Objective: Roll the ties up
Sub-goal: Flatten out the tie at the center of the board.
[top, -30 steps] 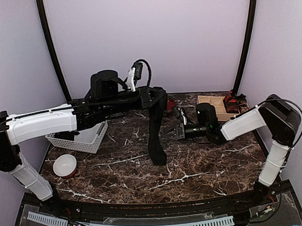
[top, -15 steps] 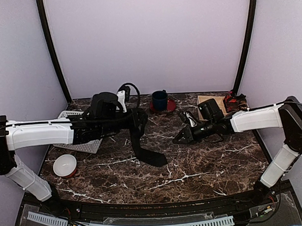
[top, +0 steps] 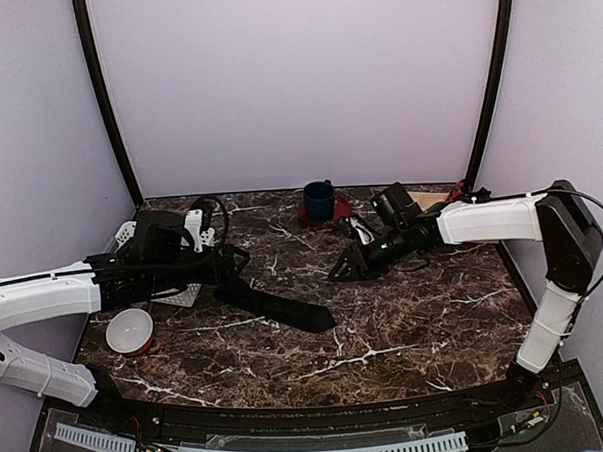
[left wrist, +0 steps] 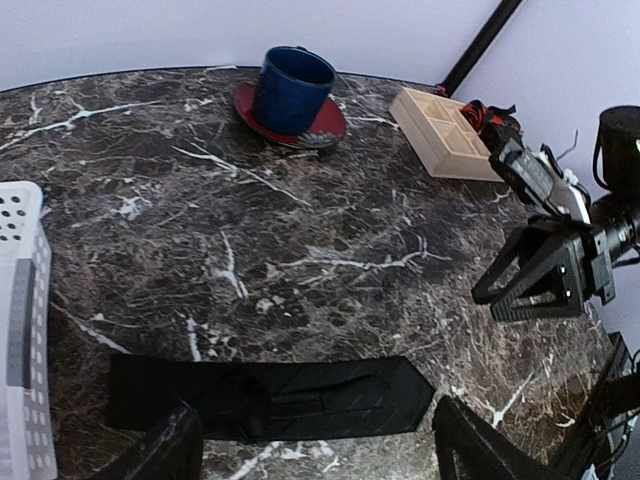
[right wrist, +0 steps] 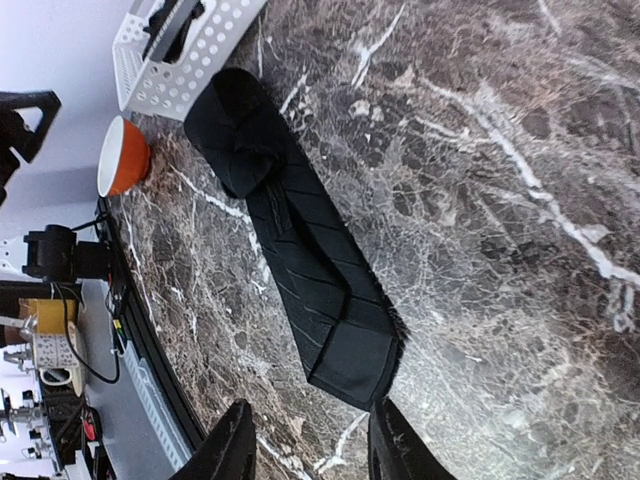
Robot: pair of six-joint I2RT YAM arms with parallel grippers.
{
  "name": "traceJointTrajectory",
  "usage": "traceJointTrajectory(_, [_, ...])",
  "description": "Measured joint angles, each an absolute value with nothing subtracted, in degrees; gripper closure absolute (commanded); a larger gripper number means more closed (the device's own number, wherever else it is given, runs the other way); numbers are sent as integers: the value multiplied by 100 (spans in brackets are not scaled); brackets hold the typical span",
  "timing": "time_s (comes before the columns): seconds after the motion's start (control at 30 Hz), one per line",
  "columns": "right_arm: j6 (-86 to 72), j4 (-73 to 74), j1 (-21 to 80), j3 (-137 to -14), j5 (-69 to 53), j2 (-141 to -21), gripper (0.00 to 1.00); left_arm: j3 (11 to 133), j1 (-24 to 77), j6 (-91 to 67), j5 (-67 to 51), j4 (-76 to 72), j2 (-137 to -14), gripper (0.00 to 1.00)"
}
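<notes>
One black tie (top: 280,305) lies flat on the marble table (top: 406,322), running from the basket side toward the middle. In the left wrist view the tie (left wrist: 300,398) stretches across the table just ahead of my left gripper (left wrist: 320,452), which is open wide and holds nothing. My left gripper (top: 233,272) hovers by the tie's left end. My right gripper (top: 345,269) is open, apart from the tie's right end. From the right wrist, the tie (right wrist: 300,250) ends just in front of my right gripper (right wrist: 312,445), with nothing between the fingers.
A white basket (top: 127,237) stands at the left behind my left arm, with a dark strip in it (right wrist: 172,22). An orange and white bowl (top: 131,331) sits near the left front. A blue cup on a red saucer (top: 318,198) and a wooden tray (left wrist: 445,148) stand at the back.
My left gripper let go of the hanging tie, dropped and drew back left. The tie now lies flat on the table. My right gripper opened and stayed in about the same place.
</notes>
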State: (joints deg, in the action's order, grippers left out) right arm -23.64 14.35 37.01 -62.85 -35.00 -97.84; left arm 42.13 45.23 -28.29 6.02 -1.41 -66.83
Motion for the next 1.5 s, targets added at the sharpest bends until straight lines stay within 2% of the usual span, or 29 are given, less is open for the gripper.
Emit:
traceJointTrajectory(0.37, [-2167,2246,4851,-8895,-3269,-12252,69,4998,4021,-2932,497,764,-7402,18])
traceJointTrajectory(0.53, [-2095,2679,5089,-9367,-3089,-12875,70,5210,4001,-2939,405,884,-7441,18])
traceJointTrajectory(0.67, [-1992,2764,5063,-9323,-3052,-12853,73,5223,3999,-2902,322,913,-7448,17])
traceJointTrajectory(0.83, [-1844,2477,4912,-8018,-3100,-12073,75,5537,3994,-2550,-106,1122,-7830,21])
traceJointTrajectory(0.93, [-1728,2493,4584,-6479,-3181,-11002,75,5769,4005,-2185,-561,1227,-8224,24])
traceJointTrajectory(1.13, [-1634,3096,3199,-4984,-3070,-9616,70,5983,4523,-1299,-1225,1400,-8777,30])
traceJointTrajectory(1.23, [-1719,3627,2681,-4941,-2751,-9220,65,6420,5041,-847,-1245,1511,-9255,29])
traceJointTrajectory(1.5, [-2445,3618,2659,-5207,-2768,-8289,63,8184,5867,-99,-1004,1649,-10980,21])
